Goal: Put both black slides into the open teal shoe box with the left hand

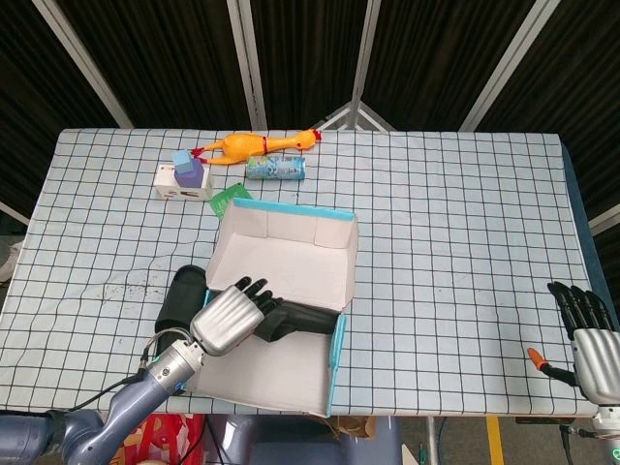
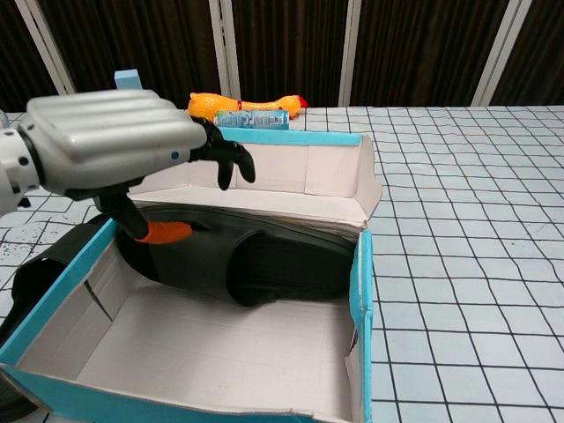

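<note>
The open teal shoe box (image 1: 335,351) (image 2: 360,284) stands at the near left of the table, its lid flap up at the back. One black slide (image 1: 302,319) (image 2: 269,263) lies inside it against the back wall. My left hand (image 1: 231,318) (image 2: 113,146) hovers over the slide's left end with its fingers uncurled and off the shoe; only its orange-tipped thumb is close to the slide's edge. The second black slide (image 1: 181,295) (image 2: 33,272) lies on the table just outside the box's left wall. My right hand (image 1: 587,333) hovers above the table's near right corner, fingers apart and holding nothing.
At the back left lie a yellow rubber chicken (image 1: 257,144) (image 2: 236,106), a small blue can (image 1: 275,170) (image 2: 252,118), a white box topped with blue and purple blocks (image 1: 183,177) and a green packet (image 1: 227,199). The table's front edge runs just below the shoe box.
</note>
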Available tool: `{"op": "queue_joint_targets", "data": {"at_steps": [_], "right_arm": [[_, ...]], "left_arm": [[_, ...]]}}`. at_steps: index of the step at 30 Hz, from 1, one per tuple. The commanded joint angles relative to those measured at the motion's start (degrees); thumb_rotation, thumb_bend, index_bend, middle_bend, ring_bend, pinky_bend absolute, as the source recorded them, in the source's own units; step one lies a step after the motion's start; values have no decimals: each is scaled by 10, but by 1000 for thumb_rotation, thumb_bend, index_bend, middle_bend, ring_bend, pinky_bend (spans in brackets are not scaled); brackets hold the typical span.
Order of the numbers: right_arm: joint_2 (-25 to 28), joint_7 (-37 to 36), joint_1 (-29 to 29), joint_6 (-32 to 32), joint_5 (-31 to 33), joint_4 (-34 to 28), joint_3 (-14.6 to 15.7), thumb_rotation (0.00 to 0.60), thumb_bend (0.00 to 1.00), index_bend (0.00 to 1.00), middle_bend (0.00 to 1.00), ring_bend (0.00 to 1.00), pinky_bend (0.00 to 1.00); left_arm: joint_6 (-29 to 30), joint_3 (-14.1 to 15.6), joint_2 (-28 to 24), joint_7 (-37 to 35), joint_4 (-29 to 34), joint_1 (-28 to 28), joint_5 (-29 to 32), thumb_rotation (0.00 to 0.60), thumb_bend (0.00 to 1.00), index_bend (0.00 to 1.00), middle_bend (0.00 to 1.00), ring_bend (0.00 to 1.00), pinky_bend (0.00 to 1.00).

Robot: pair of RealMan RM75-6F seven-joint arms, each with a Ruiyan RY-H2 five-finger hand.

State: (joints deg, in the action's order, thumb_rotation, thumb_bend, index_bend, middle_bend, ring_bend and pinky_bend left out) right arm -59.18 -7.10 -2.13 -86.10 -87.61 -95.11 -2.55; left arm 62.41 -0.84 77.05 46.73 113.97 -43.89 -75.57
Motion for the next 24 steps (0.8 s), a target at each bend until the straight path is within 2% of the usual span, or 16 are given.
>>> {"op": "queue_joint_targets", "data": {"at_steps": [1,5,7,10,14,17,21,24], "right_arm": [[1,-3,1,-3,0,1,0,600,246,46,90,45,40],[2,-7,3,-5,-1,1,0,600,246,46,90,45,40],[2,-6,3,-6,-3,0,0,600,246,46,90,45,40],[2,-3,3,-7,-6,-2,1,600,247,46,90,45,40],[3,3,2,-1,-4,-7,3,600,247,47,90,45,40],[3,7,2,1,-2,-10,3,600,246,46,90,45,40],[5,8,1,5,-1,-12,4,600,247,47,90,45,40],[5,10,-1,8,0,-12,4,600,247,46,90,45,40]], "left_arm": [[50,3,-47,-3,67,31,-16,600,382,218,291,176,270],[133,31,-108,-17,153,99,-23,600,307,177,267,167,266],[171,46,-129,-57,165,135,-34,600,304,151,262,167,266],[181,62,-162,-150,152,167,-28,600,293,88,240,150,252],[118,72,-214,-229,111,161,6,598,244,6,157,68,188],[71,70,-238,-236,81,144,32,587,206,0,124,46,163],[-4,57,-258,-265,57,117,98,558,152,0,75,25,158],[-61,53,-269,-256,37,90,142,552,134,0,73,24,158]]}}
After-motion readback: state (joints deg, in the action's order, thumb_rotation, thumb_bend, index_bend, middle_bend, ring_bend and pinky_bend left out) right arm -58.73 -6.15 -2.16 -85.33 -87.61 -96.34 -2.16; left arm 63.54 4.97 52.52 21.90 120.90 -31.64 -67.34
